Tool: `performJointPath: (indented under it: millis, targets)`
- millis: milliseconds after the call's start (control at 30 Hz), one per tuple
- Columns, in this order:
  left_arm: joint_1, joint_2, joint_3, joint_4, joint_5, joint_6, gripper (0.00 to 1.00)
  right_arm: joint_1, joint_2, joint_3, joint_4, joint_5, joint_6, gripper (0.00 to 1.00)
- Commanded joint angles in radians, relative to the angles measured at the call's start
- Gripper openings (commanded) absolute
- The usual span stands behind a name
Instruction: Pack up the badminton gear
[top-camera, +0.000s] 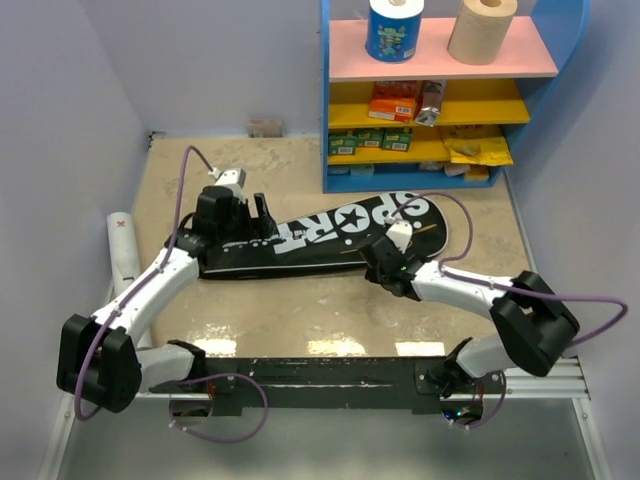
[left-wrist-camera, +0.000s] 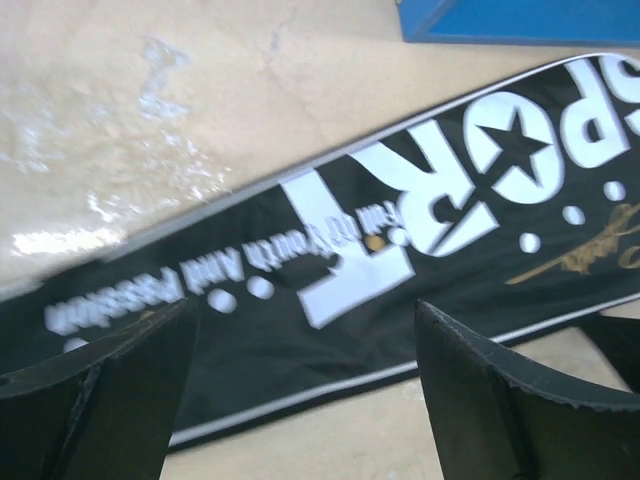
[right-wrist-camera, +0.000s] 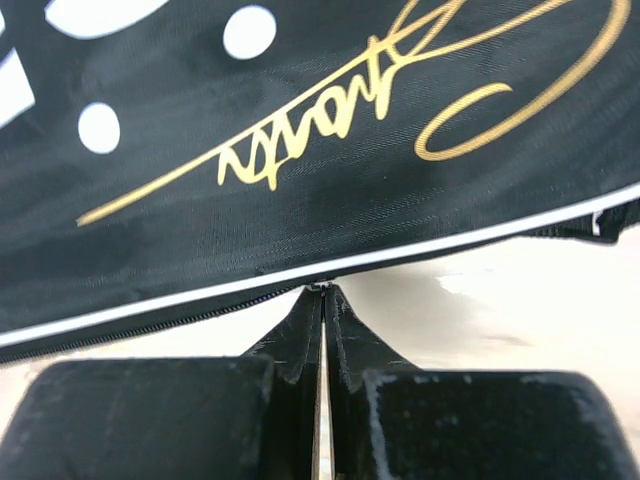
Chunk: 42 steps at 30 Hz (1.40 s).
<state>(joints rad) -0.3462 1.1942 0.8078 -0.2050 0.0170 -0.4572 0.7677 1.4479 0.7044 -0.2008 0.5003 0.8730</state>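
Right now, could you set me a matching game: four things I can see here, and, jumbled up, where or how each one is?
Things:
1. left gripper
2. right gripper
3. white tube
4. paper rolls

Place or state:
A. on the top shelf
B. shut, tips at the edge of the black cover
C. open, over the black cover
D. lying beside the left wall

Pairs: 1-C, 2-B, 3-D, 4-A

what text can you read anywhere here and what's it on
"SPORT": white, on the black racket cover.
"Full Of Youth And Passion": small white line beside it, blurred.
Gold signature on the cover: unreadable script.
Shelf packets and blue roll wrapper: too small.
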Motion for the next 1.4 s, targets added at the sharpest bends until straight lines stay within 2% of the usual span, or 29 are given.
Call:
performJointPath:
  millis: [0, 33, 167, 233, 367, 467, 567, 733, 967, 1067, 1100, 1167, 1300, 1367]
  targets:
    - [0.009, 0.091, 0.152, -0.152, -0.04, 0.185, 0.93, -0.06, -0.096, -0.04, -0.048, -0.011, -0.04, 0.0]
    - [0.009, 0.113, 0.163, -0.19, -0.038, 0.211, 0.96, -0.067, -0.103, -0.043, -0.048, -0.016, -0.051, 0.0]
    - [0.009, 0.235, 0.199, -0.292, -0.121, 0.343, 0.98, -0.079, -0.1, -0.046, -0.043, -0.022, -0.065, 0.0]
    - [0.007, 0.281, 0.174, -0.294, -0.132, 0.351, 0.98, -0.088, -0.103, -0.052, -0.034, -0.023, -0.071, 0.0]
    - [-0.003, 0.304, 0.114, -0.277, -0.022, 0.373, 0.98, -0.163, -0.127, -0.082, -0.022, -0.054, -0.097, 0.0]
    - [-0.065, 0.282, 0.079, -0.251, 0.029, 0.397, 0.98, -0.211, -0.146, -0.086, -0.012, -0.072, -0.13, 0.0]
    - [-0.122, 0.266, 0.065, -0.232, 0.029, 0.414, 0.99, -0.232, -0.142, -0.079, -0.008, -0.092, -0.155, 0.0]
    - [-0.198, 0.327, 0.08, -0.238, 0.031, 0.427, 1.0, -0.24, -0.129, -0.079, 0.006, -0.111, -0.169, 0.0]
    - [-0.249, 0.416, 0.113, -0.26, 0.023, 0.427, 0.98, -0.239, -0.107, -0.072, 0.014, -0.132, -0.189, 0.0]
    - [-0.251, 0.476, 0.131, -0.272, 0.03, 0.416, 0.89, -0.24, -0.098, -0.074, 0.02, -0.152, -0.195, 0.0]
    - [-0.251, 0.491, 0.137, -0.278, 0.04, 0.417, 0.81, -0.239, -0.1, -0.075, 0.024, -0.158, -0.198, 0.0]
    - [-0.251, 0.531, 0.145, -0.28, 0.066, 0.417, 0.74, -0.24, -0.096, -0.075, 0.032, -0.16, -0.21, 0.0]
    - [-0.251, 0.551, 0.146, -0.272, 0.119, 0.417, 0.56, -0.237, -0.089, -0.08, 0.041, -0.203, -0.224, 0.0]
    - [-0.251, 0.559, 0.145, -0.269, 0.142, 0.419, 0.51, -0.226, -0.086, -0.08, 0.049, -0.22, -0.229, 0.0]
